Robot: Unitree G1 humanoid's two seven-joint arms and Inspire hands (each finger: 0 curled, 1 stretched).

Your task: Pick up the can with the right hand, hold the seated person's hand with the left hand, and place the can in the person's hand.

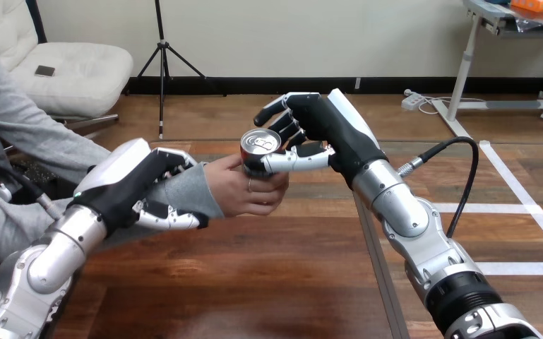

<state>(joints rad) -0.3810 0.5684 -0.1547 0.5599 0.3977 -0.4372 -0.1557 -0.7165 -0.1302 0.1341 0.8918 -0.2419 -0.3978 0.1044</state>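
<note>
A silver and red can stands upright in the person's hand, which reaches in from the left above the table and cups the can from below. My right hand is on the can from the right: its thumb lies across the can's front and its fingers reach behind the can's top. My left hand grips the person's wrist over the grey sleeve, fingers curled over the top and thumb underneath.
The wooden table lies below both hands, nothing standing on its near part. A dark seam in it runs under my right forearm, with more table top beyond it.
</note>
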